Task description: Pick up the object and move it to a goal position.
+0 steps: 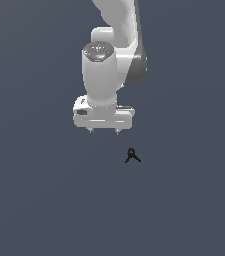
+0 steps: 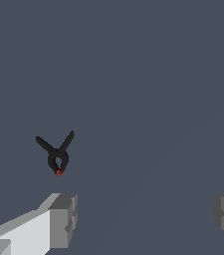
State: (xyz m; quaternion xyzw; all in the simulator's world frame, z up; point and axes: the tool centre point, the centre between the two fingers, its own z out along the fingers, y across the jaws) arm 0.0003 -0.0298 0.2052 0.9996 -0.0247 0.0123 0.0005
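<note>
Our fingers [image 2: 63,219] hang spread wide and empty, above the table [image 1: 34,210]. We judge the task barely begun: the object [image 1: 132,156] lies untouched on the table, near the gripper [image 1: 104,131] but outside its span; grasping and carrying remain.

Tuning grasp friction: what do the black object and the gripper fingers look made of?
Object: looks like matte black plastic or rubber, no highlights, red dot at one end; a flat render, so it's a guess. Gripper body: glossy white, plastic-like, soft highlights. Fingers: dull grey and blocky, maybe rubber or metal pads; can't tell. Jaws open, object apart.
</note>
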